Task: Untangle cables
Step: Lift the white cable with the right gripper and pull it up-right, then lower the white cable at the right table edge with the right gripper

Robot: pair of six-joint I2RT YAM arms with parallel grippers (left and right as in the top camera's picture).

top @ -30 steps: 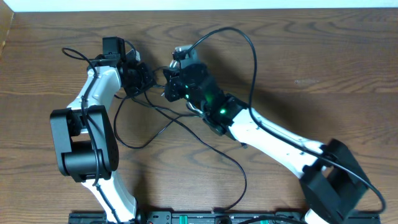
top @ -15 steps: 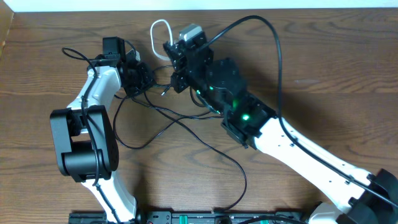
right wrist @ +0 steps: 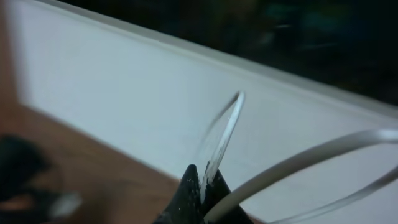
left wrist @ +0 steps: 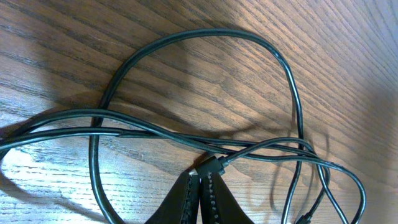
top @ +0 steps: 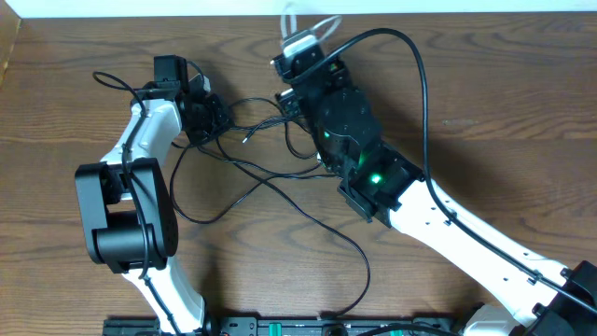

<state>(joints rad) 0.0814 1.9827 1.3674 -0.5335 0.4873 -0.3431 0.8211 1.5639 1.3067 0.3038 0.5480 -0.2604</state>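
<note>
The right pincer, closed on the white cable, stands well apart from the left pincer, which is closed on the plug of a black cable. The black cables loop beside it on the desk. A hard pull may tighten their crossings.

You've got a dark brown wood-grain table, a white strip running along its far edge, and soft light brightening patches of the grain
</note>
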